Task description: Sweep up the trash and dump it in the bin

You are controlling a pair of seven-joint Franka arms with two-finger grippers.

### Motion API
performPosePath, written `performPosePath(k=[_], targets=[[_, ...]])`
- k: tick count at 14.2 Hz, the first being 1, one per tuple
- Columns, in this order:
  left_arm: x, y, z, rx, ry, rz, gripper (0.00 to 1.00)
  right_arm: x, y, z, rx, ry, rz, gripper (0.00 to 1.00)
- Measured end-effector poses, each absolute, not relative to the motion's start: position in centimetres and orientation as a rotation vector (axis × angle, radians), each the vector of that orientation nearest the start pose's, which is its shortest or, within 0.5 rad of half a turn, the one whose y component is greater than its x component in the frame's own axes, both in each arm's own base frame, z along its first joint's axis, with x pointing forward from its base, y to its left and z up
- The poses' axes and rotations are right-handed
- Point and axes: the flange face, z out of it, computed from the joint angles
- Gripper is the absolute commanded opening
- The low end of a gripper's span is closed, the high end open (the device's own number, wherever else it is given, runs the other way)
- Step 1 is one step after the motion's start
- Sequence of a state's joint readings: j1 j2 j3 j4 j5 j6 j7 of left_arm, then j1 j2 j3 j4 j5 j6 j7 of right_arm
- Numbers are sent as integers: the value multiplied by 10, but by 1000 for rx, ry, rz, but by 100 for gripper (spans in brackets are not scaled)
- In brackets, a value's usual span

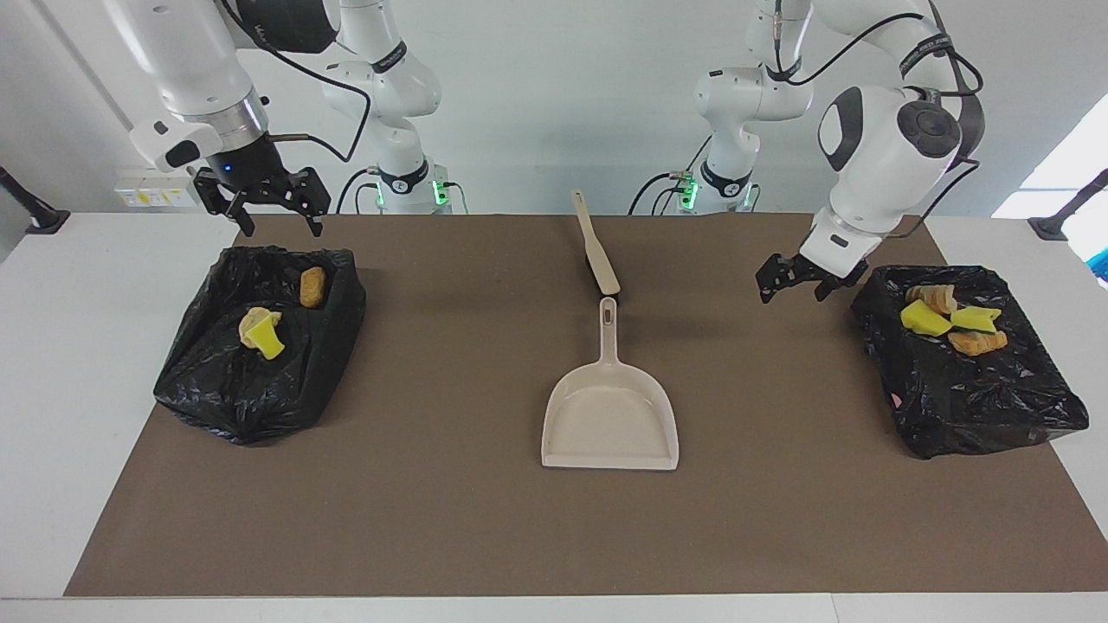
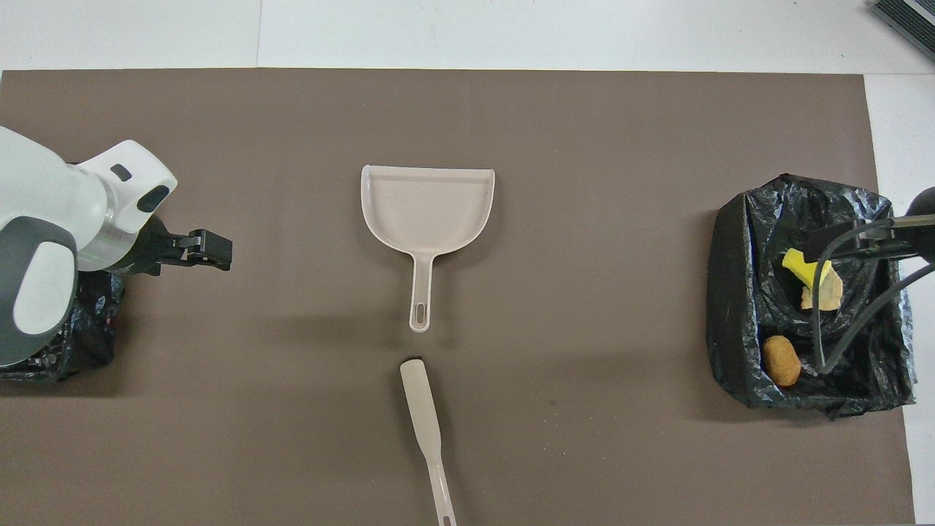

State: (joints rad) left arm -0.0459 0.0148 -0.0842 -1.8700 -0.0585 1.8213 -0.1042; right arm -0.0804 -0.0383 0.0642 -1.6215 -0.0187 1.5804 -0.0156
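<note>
Beige dustpan (image 1: 610, 415) lies untouched at centre; I see my left gripper (image 1: 799, 279) spread at three o'clock, right gripper (image 1: 262, 204) apparently spread at ten, both empty.

The worktop (image 1: 52, 415) looks smooth, white and faintly glossy, and a matt brown mat (image 1: 450, 519) with a flat, even, cloth-like or paper-like face covers most of it. The dustpan (image 1: 610, 415) is smooth beige plastic with a soft sheen, and the brush (image 1: 595, 247) has a handle of the same plastic. 2 bins (image 1: 260, 346) (image 1: 969, 372) are lined with thin black plastic film, crinkled and glossy. The trash (image 1: 948, 318) in them looks porous and matt: yellow pieces like sponge, tan and orange ones like soft foam. The arms have glossy white plastic shells with grey panels; each gripper, left gripper (image 1: 801, 279) and right gripper (image 1: 264, 203), is matt black.
</note>
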Motion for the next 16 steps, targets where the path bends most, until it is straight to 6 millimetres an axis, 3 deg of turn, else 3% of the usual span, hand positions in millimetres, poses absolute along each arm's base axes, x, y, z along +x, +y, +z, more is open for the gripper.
performPosePath(k=[3,5,11,16], targets=[[551,-50,504,-3192,41,107,100,543,-10,622,-3163,1,5,100],[547,-44,520,-3193,40,60,100,543,-10,622,-3163,1,5,100],[528,-37,593,-3186,31,-49,100,543,-10,622,-3163,1,5,100],[514,-30,649,-3117,41,-28,100,543,-10,622,-3163,1,5,100]])
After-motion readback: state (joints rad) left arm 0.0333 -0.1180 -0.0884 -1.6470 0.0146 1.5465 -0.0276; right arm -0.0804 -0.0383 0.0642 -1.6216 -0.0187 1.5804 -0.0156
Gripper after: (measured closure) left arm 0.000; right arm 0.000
